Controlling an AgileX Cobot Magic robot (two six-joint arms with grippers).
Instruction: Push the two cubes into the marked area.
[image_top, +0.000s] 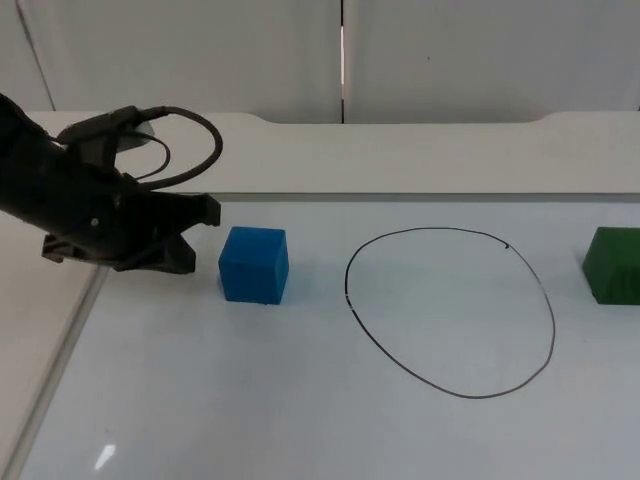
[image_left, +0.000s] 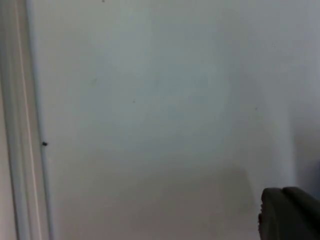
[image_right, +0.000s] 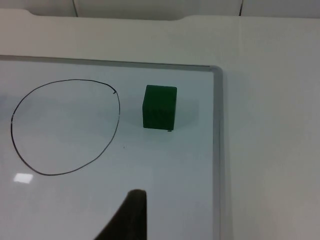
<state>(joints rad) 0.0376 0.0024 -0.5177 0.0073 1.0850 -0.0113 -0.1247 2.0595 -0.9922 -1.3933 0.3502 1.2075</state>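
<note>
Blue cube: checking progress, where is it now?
In the top view the blue cube sits left of the marked area, outside its line, just right of the left gripper.

Robot lab bench: white table top (image_top: 300, 420), grey partition wall (image_top: 480, 50).

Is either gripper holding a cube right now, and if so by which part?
Nothing is held. The left gripper sits beside the blue cube, apart from it. The green cube stands free outside the marked area, with the right gripper well back from it.
</note>
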